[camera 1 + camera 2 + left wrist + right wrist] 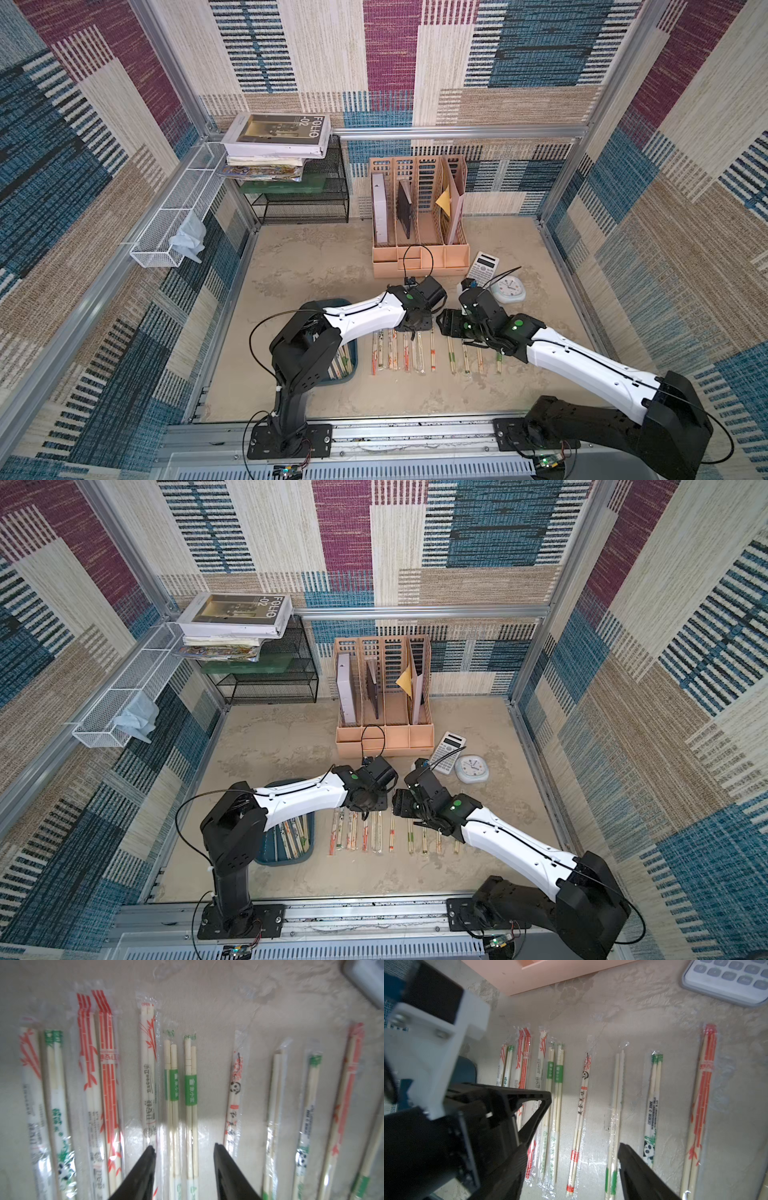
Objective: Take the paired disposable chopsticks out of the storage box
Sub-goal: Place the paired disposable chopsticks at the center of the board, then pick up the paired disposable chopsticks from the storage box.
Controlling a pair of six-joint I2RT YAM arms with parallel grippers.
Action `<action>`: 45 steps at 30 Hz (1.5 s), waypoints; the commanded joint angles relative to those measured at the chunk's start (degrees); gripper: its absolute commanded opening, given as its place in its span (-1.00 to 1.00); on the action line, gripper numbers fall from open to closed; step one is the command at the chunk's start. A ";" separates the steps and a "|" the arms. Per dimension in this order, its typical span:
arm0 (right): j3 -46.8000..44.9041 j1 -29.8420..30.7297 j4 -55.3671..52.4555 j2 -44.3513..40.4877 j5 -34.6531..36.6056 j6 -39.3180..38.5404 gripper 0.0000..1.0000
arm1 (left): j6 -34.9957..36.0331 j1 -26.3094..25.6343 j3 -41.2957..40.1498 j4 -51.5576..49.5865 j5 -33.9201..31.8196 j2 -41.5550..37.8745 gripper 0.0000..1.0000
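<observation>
We see the left gripper spread above two green-banded pairs, and the right gripper spread too, holding nothing. Sleeved pale bamboo chopstick pairs line the mottled beige tabletop; more lie in the shallow teal plastic tray at their nine o'clock.

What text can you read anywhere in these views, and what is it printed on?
"FOLIO -02": on the cover of the top book, in both top views.
"OPEN": in red at the end of one chopstick sleeve, in the left wrist view.
Chinese characters and other prints on the sleeves: too blurred to read.
Keys of the calculator and face of the clock: too small to read.
</observation>
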 commanded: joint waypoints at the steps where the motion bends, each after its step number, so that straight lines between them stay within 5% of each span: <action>1: 0.24 0.42 -0.48 -0.17 0.49 0.51 0.45 | 1.78 0.31 -0.45 -3.19 -4.94 -3.96 0.06; 10: 5.64 4.48 -1.58 2.98 2.19 0.07 0.45 | 2.78 5.28 -10.80 -6.44 -11.49 -18.83 0.39; 19: 10.21 8.13 -0.17 8.53 2.78 -0.29 0.46 | 6.83 18.42 -25.40 -10.51 -10.42 -34.50 0.28; 23: 11.39 9.32 0.67 11.01 2.24 -0.37 0.46 | 7.32 22.74 -30.92 -11.08 -10.51 -38.50 0.08; 32: 12.13 10.69 0.80 13.08 2.33 -0.54 0.45 | 5.89 28.66 -38.62 -6.94 -6.55 -37.51 -0.20; 45: 11.95 10.62 -0.37 12.50 3.62 -0.77 0.45 | 5.67 31.66 -42.17 -3.60 -5.27 -34.22 -0.34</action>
